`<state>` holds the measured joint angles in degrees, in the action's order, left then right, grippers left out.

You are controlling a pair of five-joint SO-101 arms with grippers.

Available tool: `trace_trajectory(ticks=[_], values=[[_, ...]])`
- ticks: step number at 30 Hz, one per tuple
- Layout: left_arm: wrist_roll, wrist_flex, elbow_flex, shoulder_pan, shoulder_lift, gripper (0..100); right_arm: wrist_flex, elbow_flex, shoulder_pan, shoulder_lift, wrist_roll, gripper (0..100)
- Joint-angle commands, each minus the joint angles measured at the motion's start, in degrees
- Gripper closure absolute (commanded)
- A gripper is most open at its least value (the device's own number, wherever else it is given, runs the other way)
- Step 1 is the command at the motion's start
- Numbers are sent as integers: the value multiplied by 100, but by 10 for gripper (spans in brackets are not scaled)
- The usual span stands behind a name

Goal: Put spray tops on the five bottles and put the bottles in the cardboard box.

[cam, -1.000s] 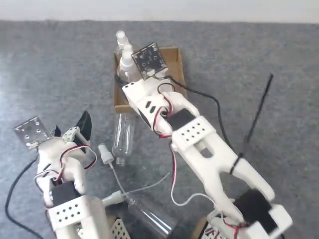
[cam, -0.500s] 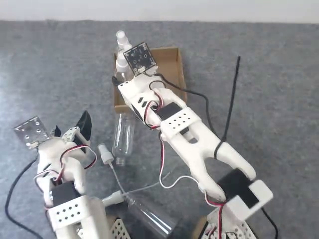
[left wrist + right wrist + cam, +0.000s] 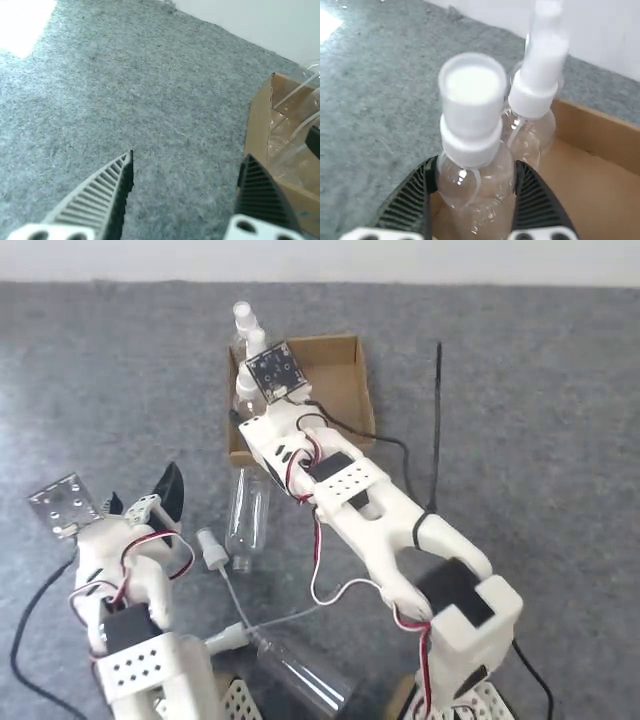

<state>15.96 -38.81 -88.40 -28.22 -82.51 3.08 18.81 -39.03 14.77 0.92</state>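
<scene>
- The grey tabletop (image 3: 560, 440) carries everything. The cardboard box (image 3: 340, 390) stands at the middle of its far edge.
- In our judgement the step in hand is to set a capped bottle into the box. Two capped bottles (image 3: 536, 95) already stand upright in the far left corner of the box.
- The right end effector (image 3: 474, 175) is closed around the body of the held bottle (image 3: 471, 140), which has its spray top on. It is upright at the left wall of the box, just beside the standing ones. We cannot see its base, so we cannot tell if it rests on the box floor.
- To do this well, we should lower it straight, keep it clear of the left wall, and release only when the base is supported.
- We should open the jaws only a little, because a neighbour is very near and could be tipped, and then lift straight up.
- The left end effector (image 3: 189, 159) is wide open and holds nothing, above bare tabletop near the left edge.
- An open bottle (image 3: 247, 510) lies just before the near wall of the box. Another bottle (image 3: 305, 675) lies at the near edge.
- A loose spray top (image 3: 212, 548) lies beside the open bottle, so that pair looks the natural next one.
</scene>
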Motion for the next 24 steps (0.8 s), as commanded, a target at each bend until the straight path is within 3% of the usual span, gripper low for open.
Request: trace_trajectory(ticks=[1,7,13,24], values=[[-35,158,57,26,-105,681,-303,-396,75,4,53,992],[-35,158,57,26,-105,681,-382,-396,75,163,53,991],[-35,149,57,18,-105,681,-338,-396,110,215,818,988],[-35,149,48,9,-105,681,-330,-396,136,224,809,987]])
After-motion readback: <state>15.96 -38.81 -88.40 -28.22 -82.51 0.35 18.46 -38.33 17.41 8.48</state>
